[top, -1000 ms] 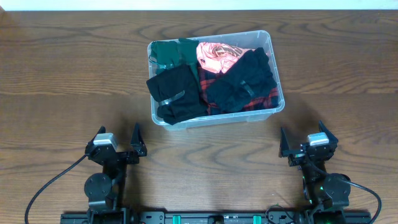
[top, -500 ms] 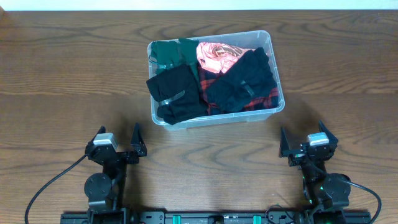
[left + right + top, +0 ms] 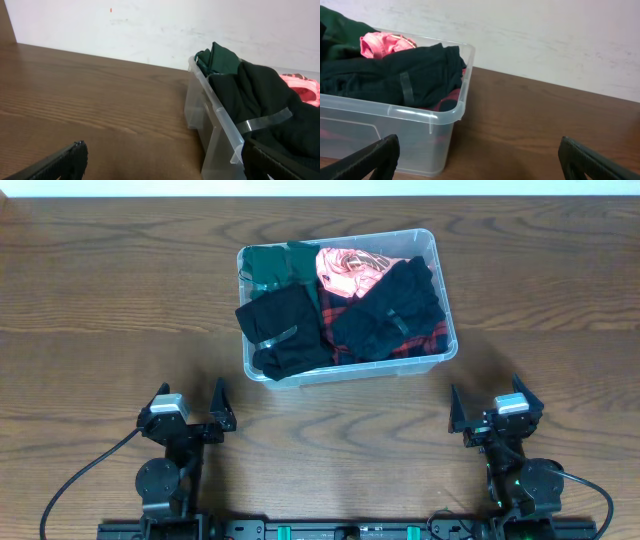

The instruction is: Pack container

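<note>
Two black arms [image 3: 163,477], grey wrist housings [image 3: 170,406], black pointed jaws, black cables [image 3: 100,456]

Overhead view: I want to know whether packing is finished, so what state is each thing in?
container, upright, no lid on it, filled with clothes.
left black garment, inside, lying on top.
right black garment, inside, lying on top.
pink garment, inside, crumpled at the far side.
green garment, inside, far left corner.
left gripper, open, empty, apart from the container.
right gripper, open, empty, apart from the container.
</note>
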